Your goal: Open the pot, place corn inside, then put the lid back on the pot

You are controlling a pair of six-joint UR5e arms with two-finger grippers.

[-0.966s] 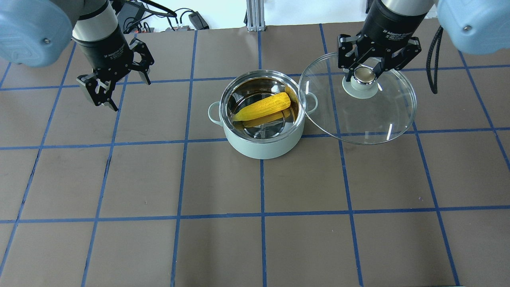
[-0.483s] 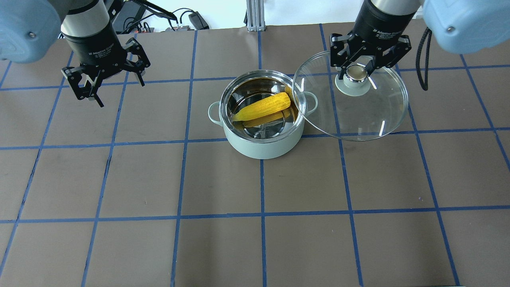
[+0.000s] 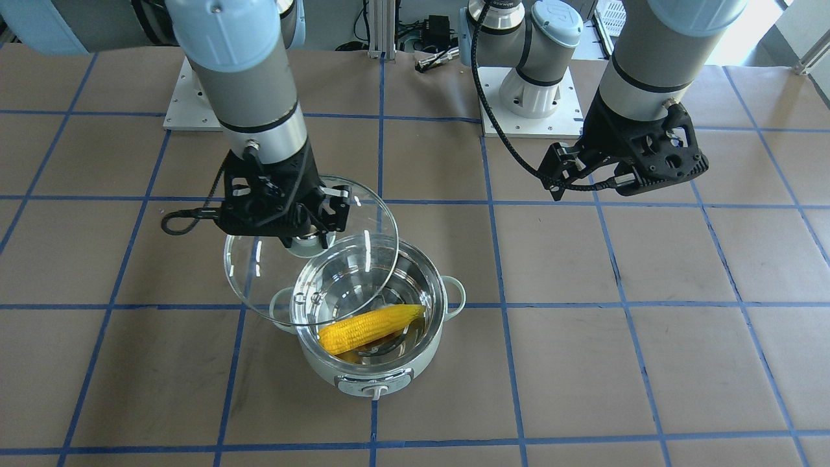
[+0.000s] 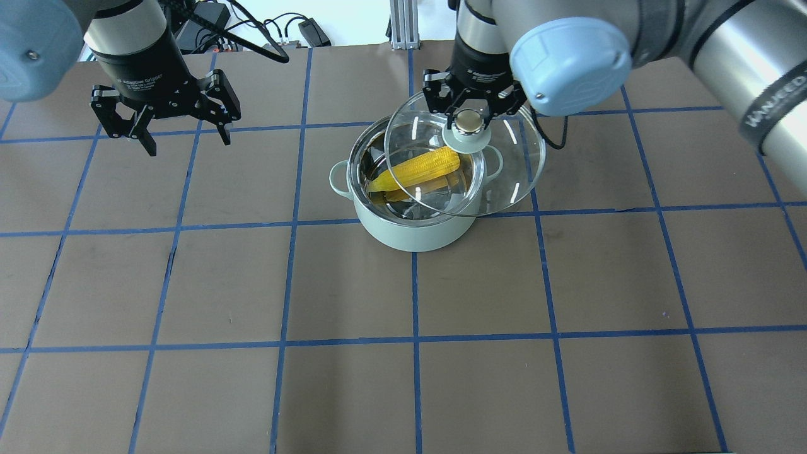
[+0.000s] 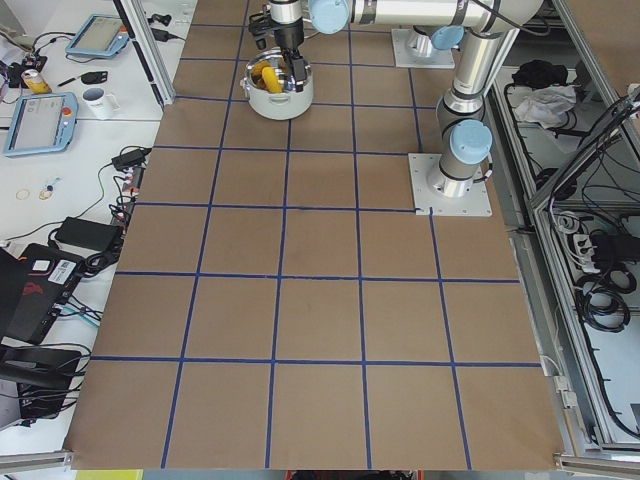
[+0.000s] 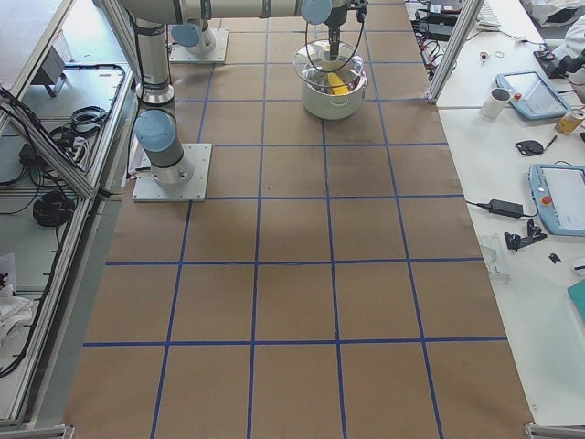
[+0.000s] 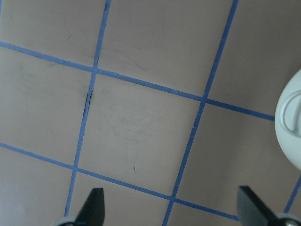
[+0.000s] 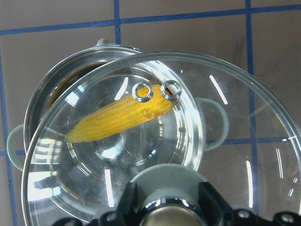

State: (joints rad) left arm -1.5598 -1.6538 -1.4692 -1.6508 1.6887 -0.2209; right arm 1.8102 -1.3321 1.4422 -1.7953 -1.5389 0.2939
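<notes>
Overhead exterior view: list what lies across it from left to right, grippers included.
The left gripper, open → pot's left-hand loop handle → corn inside the pot → right gripper, shut on the lid knob. The lid's glass overlaps pot and corn, so it is left out.

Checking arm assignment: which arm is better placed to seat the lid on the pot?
Right. The right claw is shut on the glass lid, held partly over the pot; the left claw hangs open, well aside.
</notes>
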